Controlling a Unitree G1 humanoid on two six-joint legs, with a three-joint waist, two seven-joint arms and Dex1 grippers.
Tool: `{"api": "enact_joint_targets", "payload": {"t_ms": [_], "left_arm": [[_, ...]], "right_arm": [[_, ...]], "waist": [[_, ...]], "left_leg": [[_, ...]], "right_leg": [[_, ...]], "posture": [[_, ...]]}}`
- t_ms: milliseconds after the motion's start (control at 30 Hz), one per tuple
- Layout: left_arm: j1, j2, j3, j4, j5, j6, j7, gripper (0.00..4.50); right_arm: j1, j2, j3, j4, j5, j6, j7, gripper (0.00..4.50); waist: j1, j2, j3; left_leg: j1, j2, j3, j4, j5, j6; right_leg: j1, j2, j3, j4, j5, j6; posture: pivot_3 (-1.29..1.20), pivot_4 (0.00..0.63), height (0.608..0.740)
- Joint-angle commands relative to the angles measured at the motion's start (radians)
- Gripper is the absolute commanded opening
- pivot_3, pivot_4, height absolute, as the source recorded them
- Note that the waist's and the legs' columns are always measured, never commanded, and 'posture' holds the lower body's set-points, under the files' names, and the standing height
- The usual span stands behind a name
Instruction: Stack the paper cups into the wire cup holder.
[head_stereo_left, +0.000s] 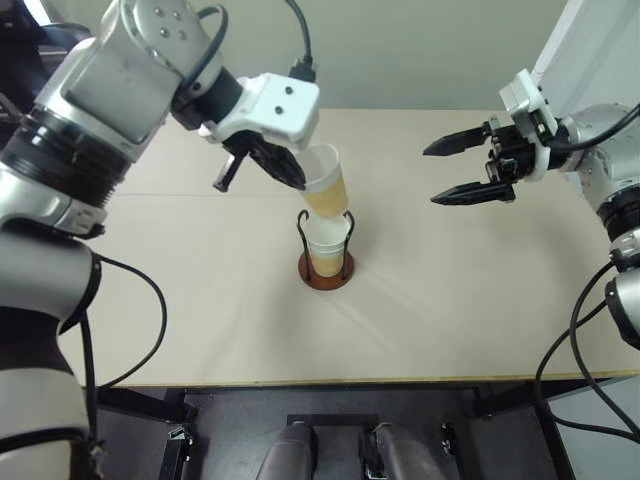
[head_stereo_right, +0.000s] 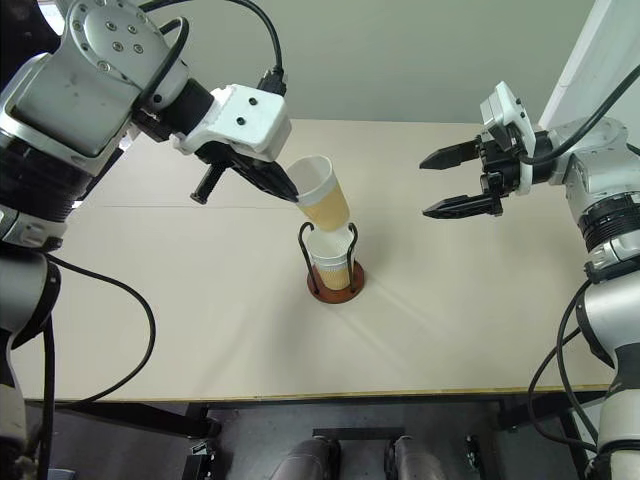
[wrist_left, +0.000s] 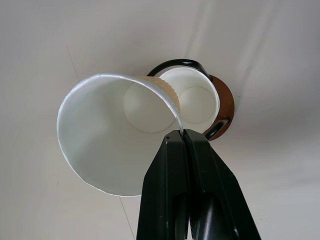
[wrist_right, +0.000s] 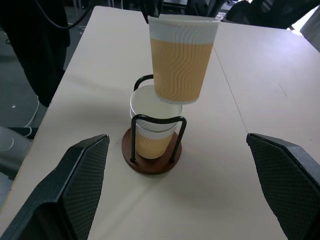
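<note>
Paper cup (head_stereo_left: 326, 184) hanging tilted above wire cup holder (head_stereo_left: 326, 262), left gripper (head_stereo_left: 284, 165) pinching its rim; nested cups (head_stereo_left: 326, 247) sitting inside; right gripper (head_stereo_left: 462, 168) gaping, empty.

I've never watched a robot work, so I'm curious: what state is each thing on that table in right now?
Held cup: off the table, tilted, pinched at its rim, just above the holder.
Cup in the holder: upright, seated between the wire loops.
Wire holder: standing on the table.
Left end effector: shut on the held cup.
Right end effector: open, holding nothing.
</note>
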Motion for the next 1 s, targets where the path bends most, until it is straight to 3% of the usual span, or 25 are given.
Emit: {"api": "enact_joint_targets", "payload": {"t_ms": [33,600,1000], "left_arm": [[-0.029,0.03,-0.005,-0.04,-0.021,0.008,-0.028,0.03],[0.047,0.041,-0.001,-0.114,-0.034,0.041,-0.028,0.03],[0.087,0.024,0.035,-0.09,0.042,0.011,-0.028,0.03]], "right_arm": [[-0.036,-0.007,-0.012,-0.005,0.002,-0.017,0.004,4.5],[-0.034,-0.006,-0.016,-0.008,0.001,-0.026,0.004,4.5],[-0.033,0.003,-0.021,0.007,-0.009,-0.039,0.004,4.5]], "waist": [[0.0,0.0,0.0],[0.0,0.0,0.0],[0.0,0.0,0.0]], "left_leg": [[0.0,0.0,0.0,0.0,0.0,0.0],[0.0,0.0,0.0,0.0,0.0,0.001],[0.0,0.0,0.0,0.0,0.0,0.001]], "right_leg": [[0.0,0.0,0.0,0.0,0.0,0.0],[0.0,0.0,0.0,0.0,0.0,0.0],[0.0,0.0,0.0,0.0,0.0,0.0]], "posture": [[0.0,0.15,0.74],[0.0,0.15,0.74],[0.0,0.15,0.74]]}}
